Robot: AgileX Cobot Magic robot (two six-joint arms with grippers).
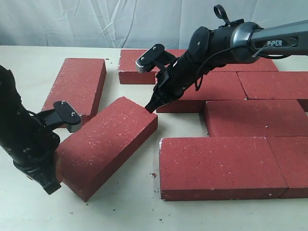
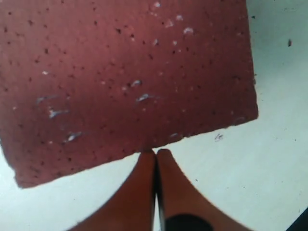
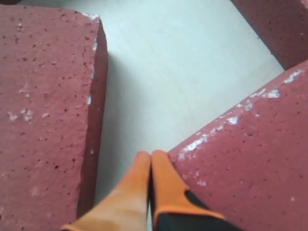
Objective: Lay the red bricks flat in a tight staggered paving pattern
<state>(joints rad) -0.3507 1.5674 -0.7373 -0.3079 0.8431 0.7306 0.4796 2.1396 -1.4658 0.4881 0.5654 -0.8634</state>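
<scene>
One loose red brick lies askew on the table, left of the middle. My left gripper is shut, and its tips touch this brick's near-left end. My right gripper is shut too, with its tips at the brick's far end. In the right wrist view the shut gripper rests against the chipped edge of one red brick, and another brick lies across a strip of bare table. Neither gripper holds anything.
Several red bricks lie flat and close together on the right: a near brick, a middle one and one behind it under the right arm. Another brick lies apart at the left, and one more at the back.
</scene>
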